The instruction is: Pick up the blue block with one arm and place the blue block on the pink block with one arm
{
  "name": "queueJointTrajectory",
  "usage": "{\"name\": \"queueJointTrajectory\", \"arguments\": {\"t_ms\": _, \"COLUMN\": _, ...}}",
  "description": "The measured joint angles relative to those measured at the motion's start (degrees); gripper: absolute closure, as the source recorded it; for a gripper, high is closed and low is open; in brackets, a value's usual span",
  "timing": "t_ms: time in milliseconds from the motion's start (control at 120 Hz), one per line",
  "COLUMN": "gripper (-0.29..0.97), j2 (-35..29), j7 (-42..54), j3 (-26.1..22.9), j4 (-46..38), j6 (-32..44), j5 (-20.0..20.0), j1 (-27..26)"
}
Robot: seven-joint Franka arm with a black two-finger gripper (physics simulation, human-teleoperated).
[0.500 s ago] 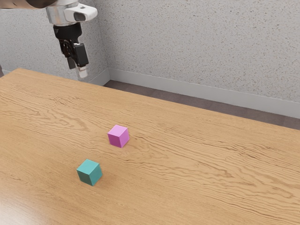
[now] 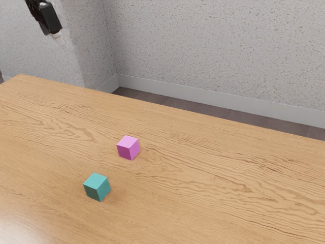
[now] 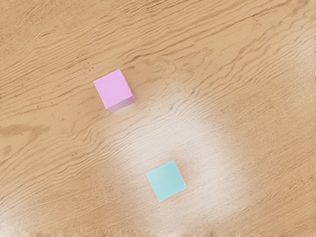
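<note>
The claw (image 2: pixel 58 36) is held high at the exterior view's upper left, well above the tabletop (image 2: pixel 228 173), pointed down and slanted toward the exterior view's right. Whether it is apart or together cannot be told. The blue block (image 2: pixel 96 186) is seen resting on the tabletop, near the pink block (image 2: pixel 128 147) but apart from it.

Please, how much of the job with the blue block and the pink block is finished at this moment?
Done: nothing yet. The blue block rests on the table, apart from the pink block. In hand: the gripper hangs high at the exterior view's upper left, carrying nothing. Left: coming down on the blue block, gripping, lifting, and setting it on the pink block.
</note>
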Motion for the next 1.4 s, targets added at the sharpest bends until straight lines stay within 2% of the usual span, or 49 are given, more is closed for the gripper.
{"name": "queueJointTrajectory", "arguments": {"t_ms": 100, "gripper": 0.0, "j2": -3.8, "j7": -0.6, "j3": -0.1, "j4": -8.7, "j6": -1.1, "j5": 3.4, "j1": 5.4}}
{"name": "queueJointTrajectory", "arguments": {"t_ms": 183, "gripper": 0.0, "j2": -12.4, "j7": -1.2, "j3": -0.7, "j4": -25.4, "j6": 1.6, "j5": 5.2, "j1": 9.6}}
{"name": "queueJointTrajectory", "arguments": {"t_ms": 283, "gripper": 0.0, "j2": -20.3, "j7": -1.8, "j3": -2.7, "j4": -49.7, "j6": 10.0, "j5": 4.8, "j1": 17.9}}
{"name": "queueJointTrajectory", "arguments": {"t_ms": 317, "gripper": 0.0, "j2": -21.2, "j7": -2.0, "j3": -4.1, "j4": -54.9, "j6": 13.1, "j5": 4.2, "j1": 20.3}}
{"name": "queueJointTrajectory", "arguments": {"t_ms": 375, "gripper": 0.0, "j2": -21.7, "j7": -2.3, "j3": -9.4, "j4": -60.1, "j6": 17.5, "j5": 1.6, "j1": 26.1}}
{"name": "queueJointTrajectory", "arguments": {"t_ms": 467, "gripper": 0.0, "j2": -22.6, "j7": -2.7, "j3": -16.0, "j4": -61.9, "j6": 22.2, "j5": -1.0, "j1": 29.0}}
{"name": "queueJointTrajectory", "arguments": {"t_ms": 583, "gripper": 0.0, "j2": -21.7, "j7": -3.6, "j3": -20.5, "j4": -64.1, "j6": 27.4, "j5": -3.9, "j1": 29.7}}
{"name": "queueJointTrajectory", "arguments": {"t_ms": 725, "gripper": 0.0, "j2": -21.1, "j7": -5.0, "j3": -21.5, "j4": -66.7, "j6": 32.2, "j5": -5.9, "j1": 30.4}}
{"name": "queueJointTrajectory", "arguments": {"t_ms": 850, "gripper": 0.0, "j2": -18.2, "j7": -6.7, "j3": -24.0, "j4": -71.7, "j6": 40.0, "j5": -9.8, "j1": 31.3}}
{"name": "queueJointTrajectory", "arguments": {"t_ms": 1017, "gripper": 0.0, "j2": -11.0, "j7": -8.8, "j3": -25.8, "j4": -72.6, "j6": 53.2, "j5": -9.2, "j1": 33.2}}
{"name": "queueJointTrajectory", "arguments": {"t_ms": 1242, "gripper": 0.0, "j2": -6.3, "j7": -10.7, "j3": -28.1, "j4": -72.1, "j6": 65.7, "j5": -9.2, "j1": 33.5}}
{"name": "queueJointTrajectory", "arguments": {"t_ms": 1400, "gripper": 0.0, "j2": -4.6, "j7": -11.9, "j3": -30.7, "j4": -72.1, "j6": 70.2, "j5": -13.7, "j1": 33.2}}
